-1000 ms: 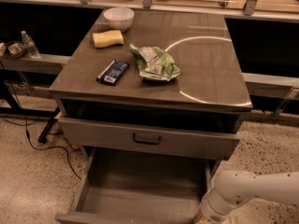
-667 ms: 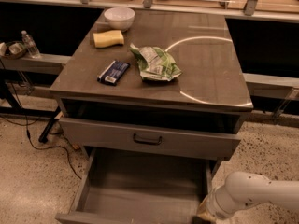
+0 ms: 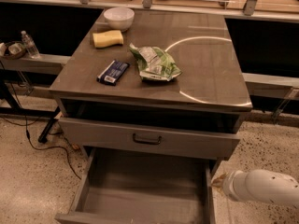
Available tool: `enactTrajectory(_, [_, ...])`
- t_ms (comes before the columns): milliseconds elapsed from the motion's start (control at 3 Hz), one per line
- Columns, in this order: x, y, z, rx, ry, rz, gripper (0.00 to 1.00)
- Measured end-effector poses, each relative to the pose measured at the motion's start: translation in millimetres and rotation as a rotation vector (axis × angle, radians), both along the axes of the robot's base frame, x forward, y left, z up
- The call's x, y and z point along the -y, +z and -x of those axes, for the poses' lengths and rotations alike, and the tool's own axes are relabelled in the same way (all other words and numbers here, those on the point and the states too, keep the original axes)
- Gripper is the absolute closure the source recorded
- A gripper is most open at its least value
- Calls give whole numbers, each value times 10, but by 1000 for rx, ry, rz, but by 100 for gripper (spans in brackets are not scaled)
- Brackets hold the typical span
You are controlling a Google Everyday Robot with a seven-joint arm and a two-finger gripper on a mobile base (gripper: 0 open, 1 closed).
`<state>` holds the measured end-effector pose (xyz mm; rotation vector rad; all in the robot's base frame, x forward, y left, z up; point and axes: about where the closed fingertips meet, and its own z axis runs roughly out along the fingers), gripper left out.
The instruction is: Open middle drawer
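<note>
Drawn back rightward, the gripper [image 3: 218,180] is mostly hidden behind the white arm [image 3: 264,199]; whether it is open or closed cannot be told. Just left of it the middle drawer [image 3: 140,190] stands pulled far out, plain grey tray showing, front cut off.

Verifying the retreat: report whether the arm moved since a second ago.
Yes. The white arm has drawn back rightward, away from the right wall of the open drawer; its fingertips are in view.
</note>
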<state>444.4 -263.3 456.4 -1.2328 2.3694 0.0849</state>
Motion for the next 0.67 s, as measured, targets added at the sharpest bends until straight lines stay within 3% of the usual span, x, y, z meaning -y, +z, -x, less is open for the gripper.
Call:
enactTrajectory(333, [382,264,-220,78,-59,94,100])
enactTrajectory(667, [513,262,-211,75,-78,112,100])
